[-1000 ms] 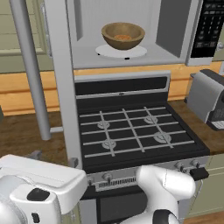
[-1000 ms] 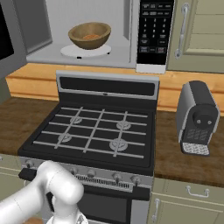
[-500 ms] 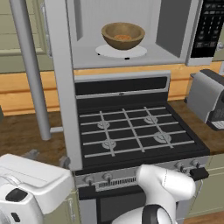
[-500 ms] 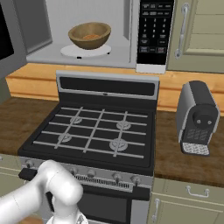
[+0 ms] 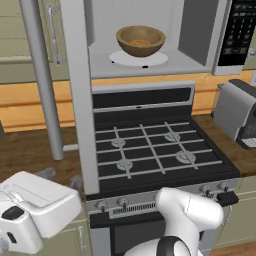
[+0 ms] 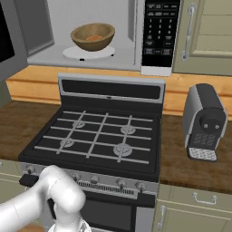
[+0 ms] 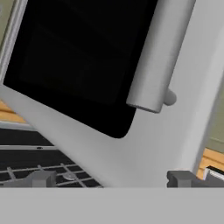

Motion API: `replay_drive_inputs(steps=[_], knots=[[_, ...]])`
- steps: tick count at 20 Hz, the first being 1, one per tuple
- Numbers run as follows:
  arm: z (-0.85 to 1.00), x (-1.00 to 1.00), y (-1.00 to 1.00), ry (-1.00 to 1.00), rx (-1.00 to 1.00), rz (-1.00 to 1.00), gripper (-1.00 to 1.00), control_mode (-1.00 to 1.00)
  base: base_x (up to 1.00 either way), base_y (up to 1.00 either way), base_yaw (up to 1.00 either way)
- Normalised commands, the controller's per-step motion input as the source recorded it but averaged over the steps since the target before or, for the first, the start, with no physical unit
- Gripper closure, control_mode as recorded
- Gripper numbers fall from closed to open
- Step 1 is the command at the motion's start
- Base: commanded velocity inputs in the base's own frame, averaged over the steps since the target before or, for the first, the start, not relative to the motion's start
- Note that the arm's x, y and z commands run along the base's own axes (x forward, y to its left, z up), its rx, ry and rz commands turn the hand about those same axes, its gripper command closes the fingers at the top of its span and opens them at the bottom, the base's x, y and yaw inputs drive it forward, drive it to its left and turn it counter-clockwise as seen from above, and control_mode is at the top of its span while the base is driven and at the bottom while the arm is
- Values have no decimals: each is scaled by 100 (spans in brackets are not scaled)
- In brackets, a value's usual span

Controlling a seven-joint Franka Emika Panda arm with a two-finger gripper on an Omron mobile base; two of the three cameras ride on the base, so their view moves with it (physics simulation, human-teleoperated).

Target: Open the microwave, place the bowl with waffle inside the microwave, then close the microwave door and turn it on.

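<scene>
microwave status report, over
Claw open, empty, facing microwave door. Bowl with waffle on turntable inside. Door swung open, nothing blocking.

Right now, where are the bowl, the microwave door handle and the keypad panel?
bowl (image 5: 140,41): left base view, on its front outer wall.
microwave door handle (image 7: 159,57): hand view, on the middle of the silver bar.
keypad panel (image 6: 159,28): right base view, on the dark button area.

Tan wooden bowl (image 5: 140,40) with an orange-brown waffle (image 5: 140,43) inside, on a white turntable (image 5: 138,58). Microwave door (image 7: 131,144) is silver-framed with black glass; stove (image 6: 99,136) is black.
</scene>
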Motion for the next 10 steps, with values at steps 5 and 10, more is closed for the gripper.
replay_drive_inputs(steps=[5, 10], knots=[[0, 5, -65, -2, -2, -7, -100, -100, 0, 0, 0], [2, 1, -75, -2, 0, 0, -100, -100, 0, 0, 0]])
